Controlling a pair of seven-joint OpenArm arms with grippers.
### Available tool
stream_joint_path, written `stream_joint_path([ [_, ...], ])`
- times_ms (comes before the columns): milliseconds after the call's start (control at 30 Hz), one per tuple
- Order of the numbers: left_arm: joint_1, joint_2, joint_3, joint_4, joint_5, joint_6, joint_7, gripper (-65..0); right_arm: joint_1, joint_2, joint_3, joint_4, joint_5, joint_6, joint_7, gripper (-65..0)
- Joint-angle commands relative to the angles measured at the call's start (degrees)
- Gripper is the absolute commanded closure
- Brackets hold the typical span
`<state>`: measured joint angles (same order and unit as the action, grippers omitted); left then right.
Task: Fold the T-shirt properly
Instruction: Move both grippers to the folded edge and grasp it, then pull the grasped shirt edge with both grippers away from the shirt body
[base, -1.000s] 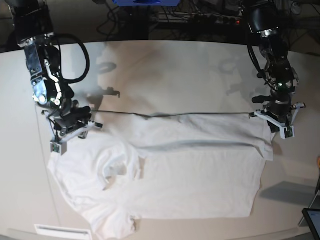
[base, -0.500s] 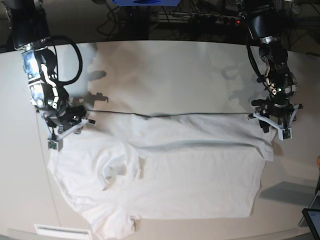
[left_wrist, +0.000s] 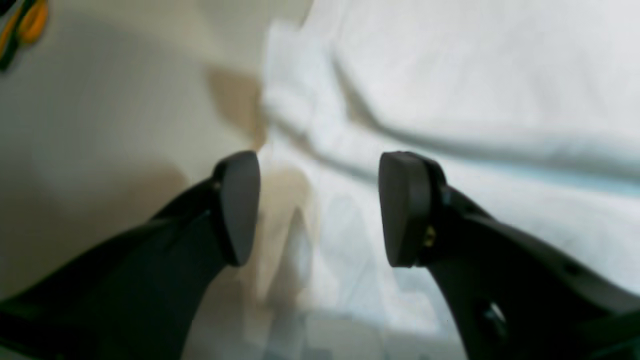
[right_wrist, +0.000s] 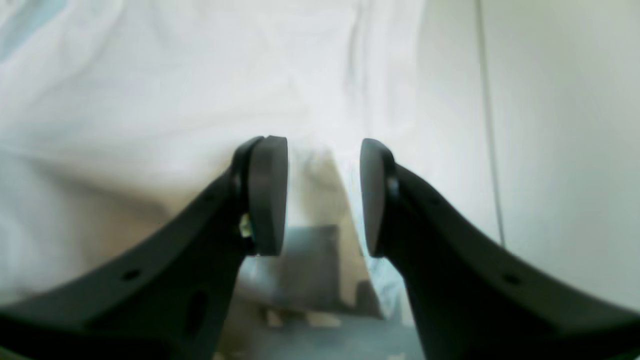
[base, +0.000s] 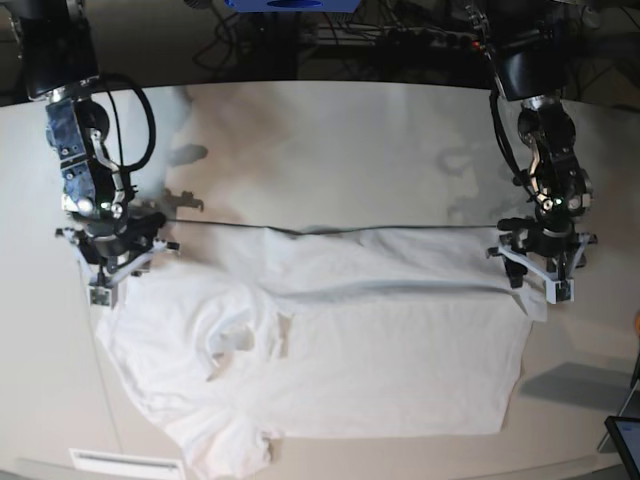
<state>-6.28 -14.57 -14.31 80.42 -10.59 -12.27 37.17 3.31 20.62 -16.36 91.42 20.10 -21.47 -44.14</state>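
Since a second ago both arms had shifted: the right hand moved back toward the counter's left edge and turned more upright, and the left hand moved slightly inward over the shirt's corner. The fold line itself hadn't moved.

The T-shirt lay flat on the counter, top part folded down along a straight horizontal edge, collar and one sleeve bunched at the lower left in the base view. It sat toward the near side of the counter, far half bare.

Left hand: fingers clearly apart, nothing between them. One pad was over bare counter, the other over white fabric; the shirt's edge ran under the gap. Not gripping anything.

Right hand: fingers parted by a narrower gap, also empty. Shirt lay below and to the left in that wrist view, with counter on the right. No cloth pinched.

Both hands hung just above the folded edge's two ends, at opposite sides of the shirt. Wrist views were blurred, so contact between fingertips and cloth couldn't be told.
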Motion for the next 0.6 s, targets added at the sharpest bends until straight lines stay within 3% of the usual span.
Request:
stream_joint_path([
  [0,-1.41,-0.69,-0.07,-0.91,0.17,0.27,-0.73,-36.8,1.04,-0.36,0.23,-0.03,-0.45,0.42,0.93,-23.6],
  [200,-3.43,-0.51,0.11,-5.13,0.17,0.27,-0.73,-36.6,1.92,-1.68,0.67,-4.52,-1.33,7.01,2.07,-23.6],
  [567,-0.27,-2.00,0.11,-11.46,0.26,0.10,-0.82,-36.6,-0.89,-1.68,0.76,-6.54,-1.33,7.10,2.95,-23.4],
])
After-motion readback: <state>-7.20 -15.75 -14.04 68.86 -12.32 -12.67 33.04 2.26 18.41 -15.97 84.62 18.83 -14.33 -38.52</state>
